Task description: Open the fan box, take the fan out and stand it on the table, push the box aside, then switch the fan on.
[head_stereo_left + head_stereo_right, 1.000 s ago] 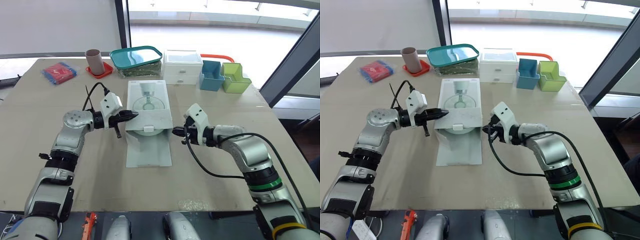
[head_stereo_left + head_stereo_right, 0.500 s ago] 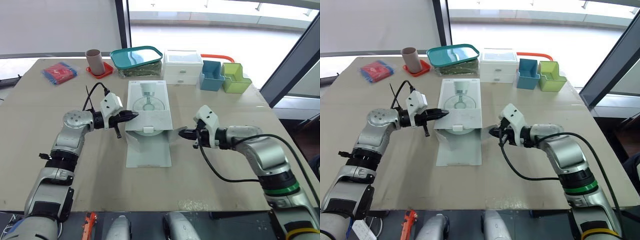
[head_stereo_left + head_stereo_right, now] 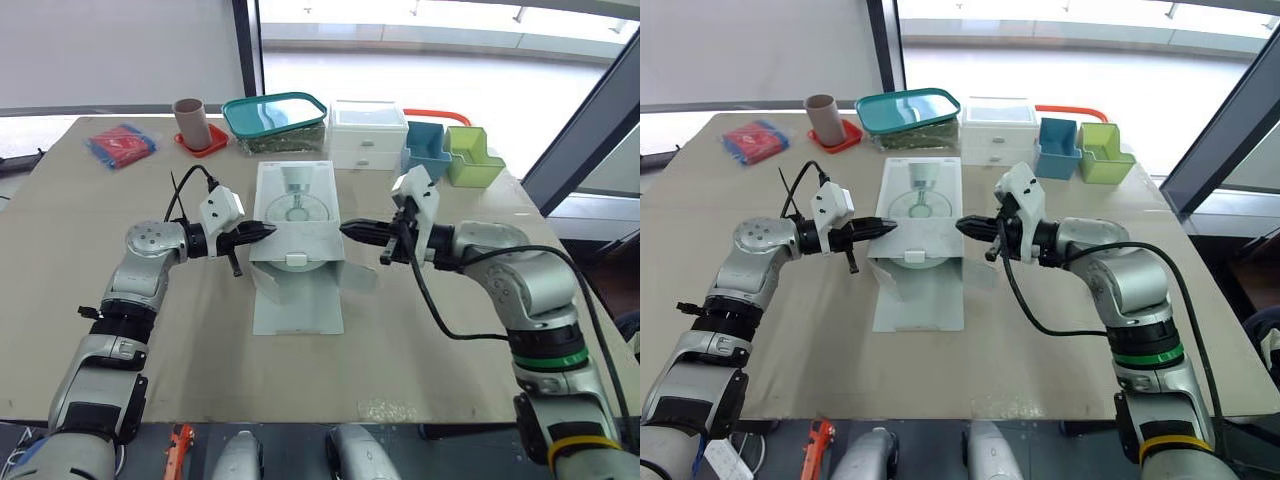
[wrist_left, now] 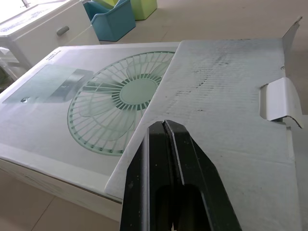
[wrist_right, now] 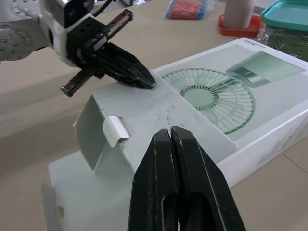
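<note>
Box first: the fan box (image 3: 295, 215) lies flat in the middle of the table (image 3: 450, 330), with a drawing of a green fan on its top. Its end at 6 o'clock is open. One big flap (image 4: 226, 96) is folded back over the top, and a long flap (image 3: 297, 300) lies flat on the table toward 6 o'clock. A small side flap (image 3: 358, 275) sticks out at about 4 o'clock. My left pincer (image 3: 268, 231) reaches in from 9 o'clock of the box. Its two black fingers are pressed together with nothing between them, and its tip rests on the big flap near that flap's edge. My right pincer (image 3: 348, 230) reaches in from 3 o'clock. Its fingers are pressed together too, holding nothing. Its tip is right at the box's 3 o'clock edge, but I cannot tell if it touches. The two tips point at each other across the box. At the far side of the table, from 10 o'clock round to 2 o'clock of the box, sit a red pouch (image 3: 118, 145), a brown cup (image 3: 188, 120) on a red mat, a tub (image 3: 273, 112) with a teal lid, white drawers (image 3: 366, 132), a blue bin (image 3: 424, 150) and a green bin (image 3: 470, 155) — all apart from the box.
</note>
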